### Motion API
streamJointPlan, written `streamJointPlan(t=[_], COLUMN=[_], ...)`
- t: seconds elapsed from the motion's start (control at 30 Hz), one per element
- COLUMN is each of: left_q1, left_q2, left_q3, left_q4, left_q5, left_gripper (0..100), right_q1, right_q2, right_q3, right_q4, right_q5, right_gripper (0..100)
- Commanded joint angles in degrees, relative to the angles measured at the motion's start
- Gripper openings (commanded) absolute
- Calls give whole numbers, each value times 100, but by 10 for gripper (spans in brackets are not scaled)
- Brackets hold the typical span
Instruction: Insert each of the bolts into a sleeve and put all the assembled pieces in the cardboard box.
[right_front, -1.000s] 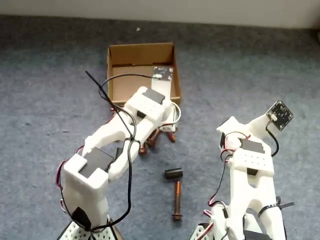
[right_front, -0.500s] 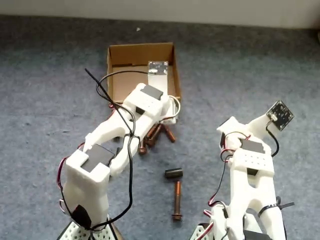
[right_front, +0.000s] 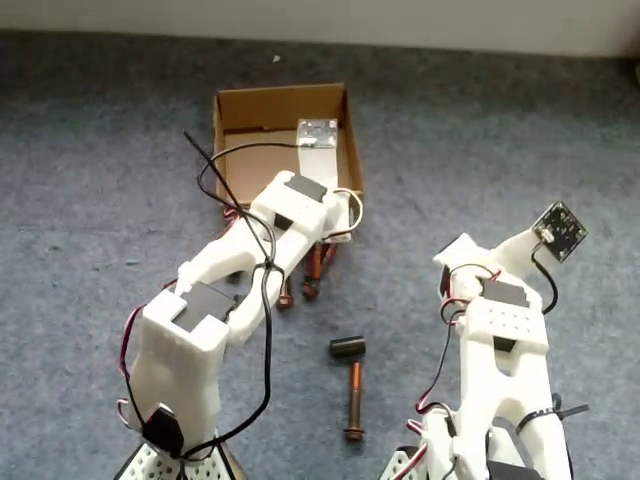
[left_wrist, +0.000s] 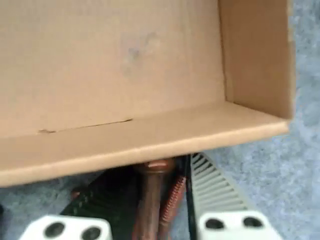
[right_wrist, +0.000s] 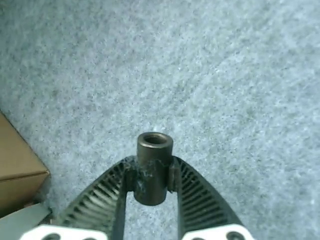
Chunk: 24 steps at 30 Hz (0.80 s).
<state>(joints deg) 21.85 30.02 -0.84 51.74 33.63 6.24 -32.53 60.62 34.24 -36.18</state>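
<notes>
My left gripper (left_wrist: 159, 176) is closing on two copper bolts (left_wrist: 150, 192) that lie on the carpet just outside the near wall of the open cardboard box (left_wrist: 150, 137). From above, that gripper (right_front: 316, 252) sits at the box's (right_front: 228, 108) front edge, with bolts (right_front: 312, 268) lying below it. A dark sleeve (right_front: 347, 348) and a loose copper bolt (right_front: 354, 400) lie on the carpet between the arms. My right gripper (right_wrist: 151, 172) is shut on another dark sleeve (right_wrist: 153, 165), bore end facing out, above bare carpet.
Grey carpet (right_front: 500, 130) covers the whole surface. The box interior (left_wrist: 110, 60) holds nothing I can see. A box corner (right_wrist: 15, 170) shows beside the right gripper. The right arm (right_front: 500, 340) stands at the front right.
The left arm has pushed forward toward the box, closing on the bolts by its near wall and swinging them more in line. The right arm, loose sleeve and loose bolt have stayed put.
</notes>
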Motion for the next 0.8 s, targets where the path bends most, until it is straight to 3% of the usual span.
streamJointPlan(t=[0.0, 0.2, 0.6, 0.77], left_q1=[-66, -48, 295, 251], left_q2=[-66, -303, -1560, -1692], left_q3=[-154, -92, -92, 48], left_q4=[-114, -26, 1354, 1363], left_q5=[9, 9, -9, -686], left_gripper=[22, 6, 5, 5], right_q1=[-48, -48, -48, -48], right_q2=[-40, -40, -66, -66], right_q3=[-40, -40, -31, -31], right_q4=[-119, -119, -119, -119], right_q5=[-35, -35, -26, -26], right_gripper=[4, 4, 4, 4])
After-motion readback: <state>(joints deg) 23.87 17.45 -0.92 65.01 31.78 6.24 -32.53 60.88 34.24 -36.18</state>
